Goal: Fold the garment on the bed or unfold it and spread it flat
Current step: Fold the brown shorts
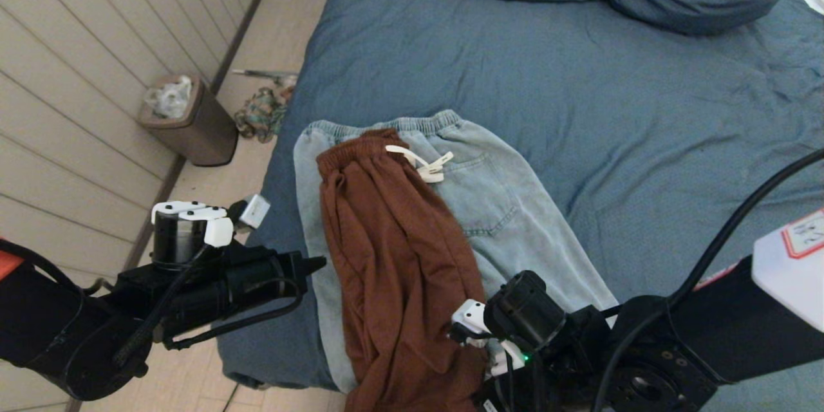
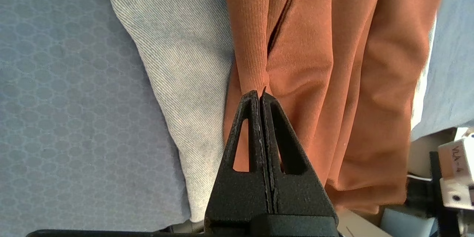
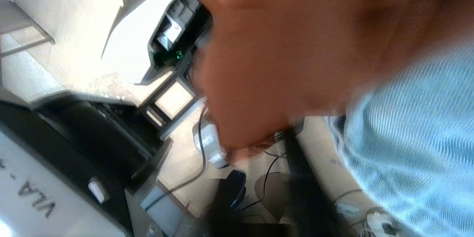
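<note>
Two garments, brown trousers (image 1: 399, 257) atop jeans (image 1: 508, 206), lie on the bed (image 1: 579, 96).

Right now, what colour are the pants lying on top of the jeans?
The top pants are rusty brown-orange with a cream drawstring. The head view shows them best.

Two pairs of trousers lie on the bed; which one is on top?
The rust-brown trousers lie on top, draped lengthwise over the pale blue jeans, whose waistband and edges show around them on the bed.
</note>
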Controlling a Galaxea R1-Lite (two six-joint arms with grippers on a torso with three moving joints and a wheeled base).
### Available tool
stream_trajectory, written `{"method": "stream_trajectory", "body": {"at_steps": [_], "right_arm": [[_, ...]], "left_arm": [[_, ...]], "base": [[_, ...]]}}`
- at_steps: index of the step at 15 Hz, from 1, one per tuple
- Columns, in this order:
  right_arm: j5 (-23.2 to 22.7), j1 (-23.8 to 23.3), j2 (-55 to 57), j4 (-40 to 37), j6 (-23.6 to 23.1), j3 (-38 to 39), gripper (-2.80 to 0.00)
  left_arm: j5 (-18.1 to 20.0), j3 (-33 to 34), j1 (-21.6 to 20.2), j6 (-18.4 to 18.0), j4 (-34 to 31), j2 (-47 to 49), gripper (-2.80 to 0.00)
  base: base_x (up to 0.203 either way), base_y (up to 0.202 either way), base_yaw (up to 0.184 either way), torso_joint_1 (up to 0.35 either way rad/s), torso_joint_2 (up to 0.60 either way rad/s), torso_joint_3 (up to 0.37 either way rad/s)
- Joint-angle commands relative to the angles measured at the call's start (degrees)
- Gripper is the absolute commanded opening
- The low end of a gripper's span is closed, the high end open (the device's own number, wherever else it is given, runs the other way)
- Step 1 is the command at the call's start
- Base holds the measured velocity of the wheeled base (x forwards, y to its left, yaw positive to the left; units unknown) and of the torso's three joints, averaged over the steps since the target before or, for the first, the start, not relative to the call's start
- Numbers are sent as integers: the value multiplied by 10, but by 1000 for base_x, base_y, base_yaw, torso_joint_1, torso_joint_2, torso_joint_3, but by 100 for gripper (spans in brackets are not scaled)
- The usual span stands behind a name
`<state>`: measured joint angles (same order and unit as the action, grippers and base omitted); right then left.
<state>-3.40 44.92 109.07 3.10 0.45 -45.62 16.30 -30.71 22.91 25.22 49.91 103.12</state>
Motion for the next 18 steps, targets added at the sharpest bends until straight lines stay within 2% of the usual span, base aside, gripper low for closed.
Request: {"method": "stream_trajectory", "body": {"at_steps": [1, 8, 11, 14, 17, 18], "right_arm": [[-1, 1, 12, 2, -1, -7, -280], [-3, 1, 0, 13, 6, -55, -280], [-14, 2, -24, 11, 21, -111, -280], [-15, -1, -35, 8, 66, -218, -280], [-15, -10, -40, 6, 94, -268, -280], [-14, -16, -34, 6, 110, -319, -280]], "left_arm": [[1, -1, -1, 3, 3, 2, -280], [1, 1, -1, 4, 3, -10, -280], [0, 5, -1, 5, 9, -21, -280], [-1, 9, -7, 18, 9, -94, -280], [-1, 13, -12, 23, 0, -125, -280], [0, 14, -13, 23, -3, -129, -280]], "base": [[0, 0, 0, 0, 0, 0], [0, 0, 0, 0, 0, 0], [0, 0, 0, 0, 0, 0], [0, 0, 0, 0, 0, 0], [0, 0, 0, 0, 0, 0], [0, 0, 0, 0, 0, 0]]}}
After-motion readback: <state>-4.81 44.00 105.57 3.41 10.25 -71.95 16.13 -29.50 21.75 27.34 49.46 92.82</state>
